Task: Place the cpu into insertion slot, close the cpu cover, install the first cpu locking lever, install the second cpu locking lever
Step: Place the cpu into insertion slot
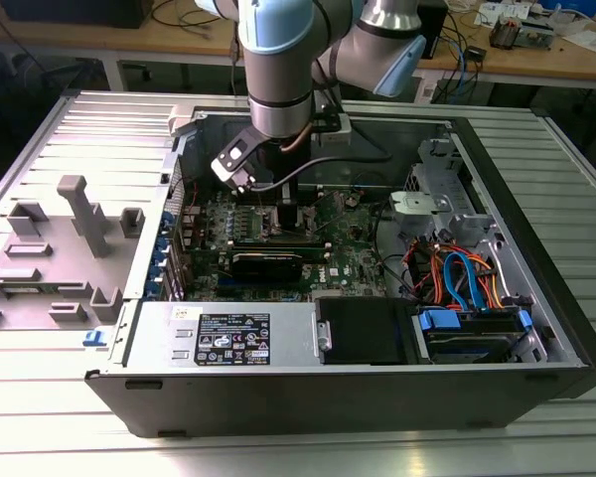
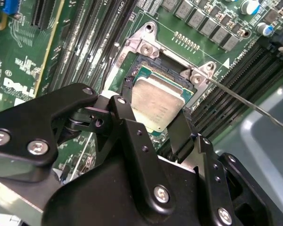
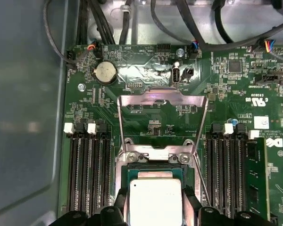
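Note:
The cpu (image 2: 158, 104), a flat silver-grey square, lies over the insertion slot (image 2: 164, 71) on the green board. My gripper (image 2: 155, 123) is shut on it, one black finger (image 2: 128, 120) against each of two opposite edges. In the first wrist view the cpu (image 3: 155, 200) sits between the fingertips (image 3: 120, 207), just past the slot's silver rim (image 3: 155, 157). The cpu cover (image 3: 162, 98) stands swung open behind the slot, with the board showing through its window. A thin locking lever (image 2: 247, 104) sticks out, raised, beside the slot. In the exterior view the gripper (image 1: 281, 214) hangs low over the motherboard.
Long black memory slots (image 3: 87, 174) run on both sides of the socket (image 3: 226, 169). The open computer case (image 1: 536, 248) has tall metal walls, a power supply (image 1: 228, 336) at the front and a drive bay with cables (image 1: 457, 283) on the exterior view's right. A grey fixture (image 1: 79, 229) stands outside the case.

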{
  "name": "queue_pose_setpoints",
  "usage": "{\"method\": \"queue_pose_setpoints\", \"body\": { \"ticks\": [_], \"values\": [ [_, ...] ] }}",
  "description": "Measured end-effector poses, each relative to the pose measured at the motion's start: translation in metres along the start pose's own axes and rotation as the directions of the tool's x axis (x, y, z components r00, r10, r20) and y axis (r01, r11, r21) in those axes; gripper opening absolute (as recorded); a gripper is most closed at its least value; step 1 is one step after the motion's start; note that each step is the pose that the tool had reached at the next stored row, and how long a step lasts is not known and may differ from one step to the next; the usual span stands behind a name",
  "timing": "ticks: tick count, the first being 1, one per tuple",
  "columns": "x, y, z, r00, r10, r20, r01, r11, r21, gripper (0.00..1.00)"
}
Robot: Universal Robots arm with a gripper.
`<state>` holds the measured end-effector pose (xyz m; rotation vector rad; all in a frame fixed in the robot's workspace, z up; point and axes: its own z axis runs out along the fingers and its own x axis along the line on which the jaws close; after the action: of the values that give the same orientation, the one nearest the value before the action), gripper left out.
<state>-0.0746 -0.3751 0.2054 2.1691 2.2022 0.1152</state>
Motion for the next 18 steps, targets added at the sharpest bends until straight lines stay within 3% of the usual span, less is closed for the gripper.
{"method": "queue_pose_setpoints", "body": {
  "ticks": [6,12,18],
  "values": [
    [0.0002,-0.0004,0.0031,0.9999,0.016,0.0034,-0.016,0.9999,-0.0003,0.55],
    [0.0015,-0.0004,0.0033,0.9996,0.014,0.0235,-0.014,0.9999,-0.0003,0.55],
    [0.0035,-0.0005,0.0052,0.9993,0.026,0.0250,-0.026,0.9997,-0.0004,0.55]
  ]
}}
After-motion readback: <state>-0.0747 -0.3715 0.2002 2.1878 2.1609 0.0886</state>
